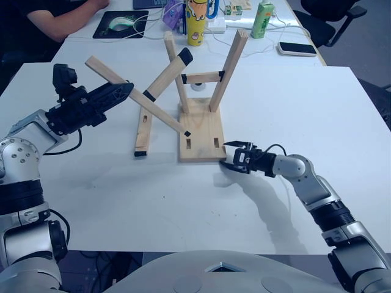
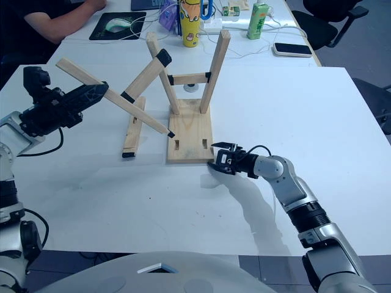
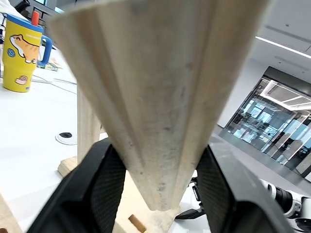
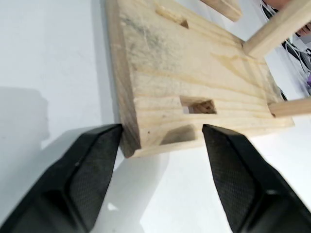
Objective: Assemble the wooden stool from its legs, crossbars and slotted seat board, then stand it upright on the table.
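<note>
The slotted seat board [image 1: 200, 135] lies flat on the white table, with two legs [image 1: 227, 70] standing in its far slots and a crossbar [image 1: 201, 77] joining them. My left gripper [image 1: 120, 92] is shut on a long leg [image 1: 160, 109] held slanted above the table. That leg's black tip hangs above the board, and a short black-ended bar [image 1: 167, 75] branches up from it. In the left wrist view the leg [image 3: 160, 97] sits between the fingers [image 3: 99, 187]. My right gripper [image 1: 236, 156] is open at the board's near right corner [image 4: 146, 141], which lies between its fingers [image 4: 85, 174].
A loose leg [image 1: 143, 130] lies on the table left of the board. On the desk behind are a yellow mug [image 1: 195, 24], a green carton [image 1: 263, 19], a phone [image 1: 297, 47] and a mouse pad [image 1: 120, 24]. A person's arm rests at the back left.
</note>
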`<action>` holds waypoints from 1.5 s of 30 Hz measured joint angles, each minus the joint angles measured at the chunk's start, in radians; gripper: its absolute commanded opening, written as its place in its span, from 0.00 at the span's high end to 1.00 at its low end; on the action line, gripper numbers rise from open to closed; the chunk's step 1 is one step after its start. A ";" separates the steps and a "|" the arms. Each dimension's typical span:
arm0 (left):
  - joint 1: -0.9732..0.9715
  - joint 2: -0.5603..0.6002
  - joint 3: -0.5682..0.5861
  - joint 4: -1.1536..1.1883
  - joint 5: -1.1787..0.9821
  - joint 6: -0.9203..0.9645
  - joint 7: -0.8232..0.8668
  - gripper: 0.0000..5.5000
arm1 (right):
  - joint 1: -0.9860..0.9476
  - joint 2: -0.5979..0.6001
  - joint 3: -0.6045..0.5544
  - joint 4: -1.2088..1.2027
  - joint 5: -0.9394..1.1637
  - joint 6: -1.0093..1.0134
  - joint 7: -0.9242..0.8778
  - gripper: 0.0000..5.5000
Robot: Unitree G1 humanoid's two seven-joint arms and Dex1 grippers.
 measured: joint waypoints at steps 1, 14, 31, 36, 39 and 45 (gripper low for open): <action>0.001 -0.003 -0.005 -0.008 0.019 -0.022 -0.003 0.63 | -0.009 -0.008 -0.007 0.018 -0.006 -0.011 -0.001 0.44; 0.024 -0.083 -0.191 -0.167 0.288 -0.288 -0.015 0.63 | 0.039 0.136 -0.259 -0.224 0.653 0.520 0.052 0.60; 0.032 -0.122 -0.294 -0.144 0.387 -0.363 -0.072 0.63 | 0.078 0.499 -0.196 -0.085 0.400 0.521 -0.410 1.00; 0.032 -0.122 -0.313 -0.113 0.417 -0.405 -0.100 0.63 | 0.074 0.501 -0.187 -0.083 0.378 0.523 -0.409 1.00; 0.026 -0.119 -0.329 -0.078 0.431 -0.456 -0.132 0.63 | 0.074 0.501 -0.184 -0.083 0.365 0.528 -0.407 1.00; -0.062 -0.075 -0.375 -0.005 0.464 -0.472 -0.211 0.63 | 0.070 0.495 -0.159 -0.085 0.328 0.530 -0.400 1.00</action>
